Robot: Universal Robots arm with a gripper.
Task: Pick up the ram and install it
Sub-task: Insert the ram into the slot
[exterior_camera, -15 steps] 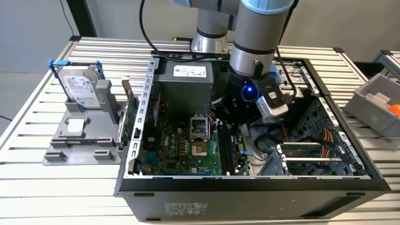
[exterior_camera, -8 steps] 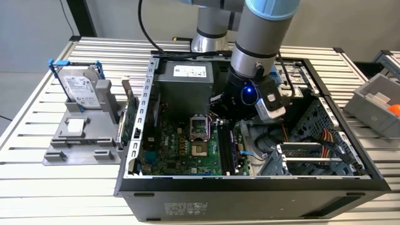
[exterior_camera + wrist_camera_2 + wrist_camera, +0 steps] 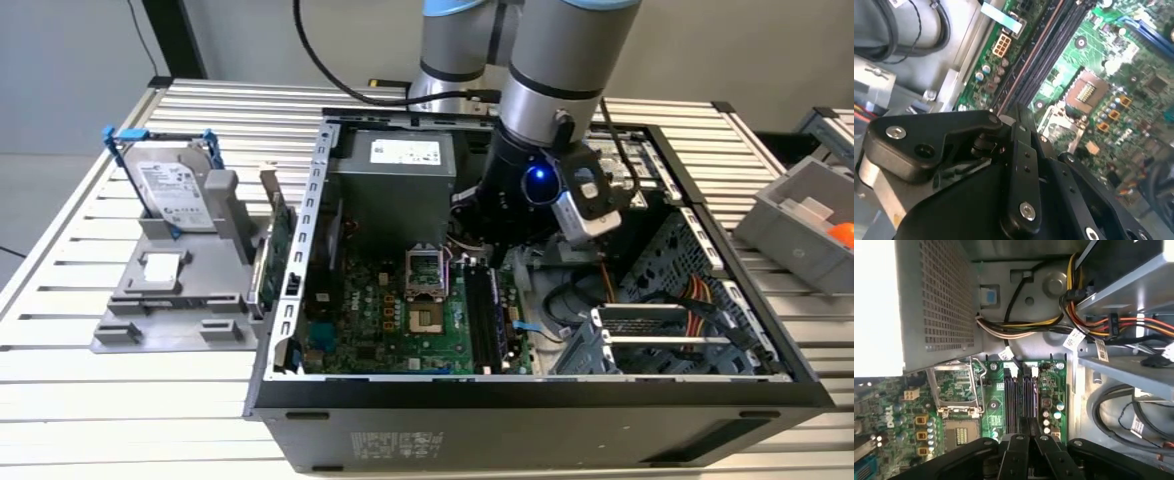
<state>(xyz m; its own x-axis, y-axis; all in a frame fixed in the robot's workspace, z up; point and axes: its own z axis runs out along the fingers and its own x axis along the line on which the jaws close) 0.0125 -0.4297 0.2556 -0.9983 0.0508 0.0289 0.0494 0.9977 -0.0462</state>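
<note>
Ram (image 3: 479,315): taken to be the long dark strip standing on edge in the memory slots (image 3: 1020,402), at the edge of the motherboard (image 3: 387,320) towards the exterior view's right. The identification is a judgement, since strip and slot are hard to separate.

Handling, as judged: light, thin and rigid. The board is brittle under twist, and the contact edge and chips are easily damaged. It is best held on the two flat faces near the middle of the upper long edge, kept square to the slot, with force applied straight along the board and never sideways.

Gripper (image 3: 1029,427): positioned directly over the end of the slot bank nearest the power supply (image 3: 394,190). In both wrist views the jaws are drawn together, almost no gap being visible. Whether anything is pinched between them cannot be made out.

Surroundings: the CPU socket (image 3: 956,390) lies just beside the slots, uncovered. A cable bundle (image 3: 1024,327) runs past the slot ends, apart from the gripper. The open case (image 3: 534,395) rests on a slatted table (image 3: 80,400). A grey fixture (image 3: 160,300) carrying a hard drive (image 3: 174,190) stands well apart, at the exterior view's left.
</note>
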